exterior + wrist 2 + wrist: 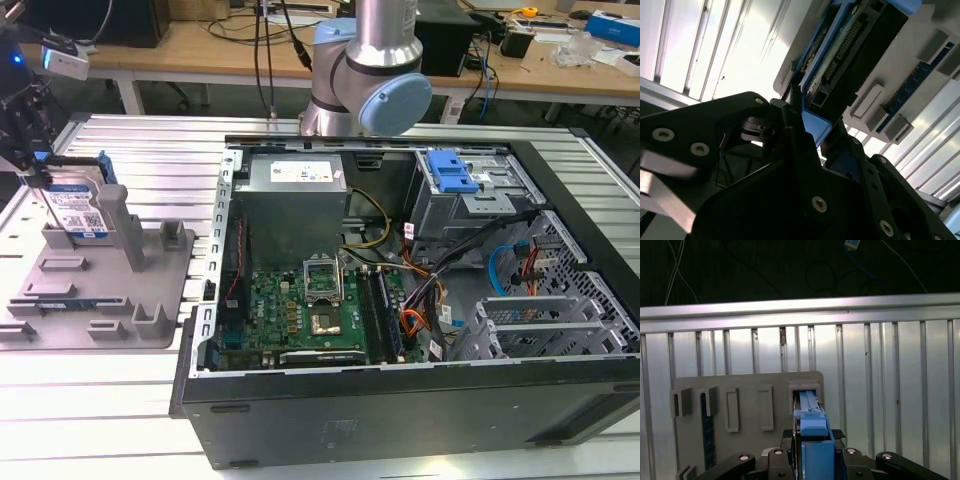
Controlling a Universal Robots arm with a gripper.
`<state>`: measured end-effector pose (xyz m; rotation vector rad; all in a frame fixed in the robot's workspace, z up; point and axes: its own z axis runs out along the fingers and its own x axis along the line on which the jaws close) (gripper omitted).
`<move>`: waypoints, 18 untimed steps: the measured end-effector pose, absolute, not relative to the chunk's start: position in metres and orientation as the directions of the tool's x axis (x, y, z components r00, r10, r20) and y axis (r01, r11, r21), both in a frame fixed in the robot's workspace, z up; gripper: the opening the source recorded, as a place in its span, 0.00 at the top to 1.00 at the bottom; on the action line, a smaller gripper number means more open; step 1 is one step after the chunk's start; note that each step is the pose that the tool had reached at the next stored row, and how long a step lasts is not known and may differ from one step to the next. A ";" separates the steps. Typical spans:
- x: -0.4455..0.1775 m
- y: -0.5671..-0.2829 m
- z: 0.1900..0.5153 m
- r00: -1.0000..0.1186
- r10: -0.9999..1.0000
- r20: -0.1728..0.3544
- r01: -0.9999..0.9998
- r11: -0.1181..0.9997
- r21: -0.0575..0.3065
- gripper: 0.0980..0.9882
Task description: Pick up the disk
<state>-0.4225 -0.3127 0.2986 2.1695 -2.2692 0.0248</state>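
The disk (76, 212) stands on edge in a slot at the back of the grey fixture (120, 300), at the exterior view's left; its white-and-blue label faces the camera. My gripper (38, 178) comes down on the disk's upper end, and its black fingers sit against both faces. In the first wrist view the disk (810, 410) appears edge-on, blue rail uppermost, running from the fixture slot into my gripper (813, 436). The second wrist view shows the disk's (855, 50) connector end and blue rail, with a thin black fingertip (798, 102) pressed on it.
An open computer case (300, 420) lies on the slatted metal table (140, 400), at the exterior view's right of the fixture. Inside are a motherboard (300, 310) and a blue-topped drive cage (452, 172). The arm's base (365, 75) rises behind the case.
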 end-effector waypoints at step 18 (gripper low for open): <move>-0.423 -0.313 0.298 -0.045 -0.999 0.012 -0.999 0.045 -0.010 0.70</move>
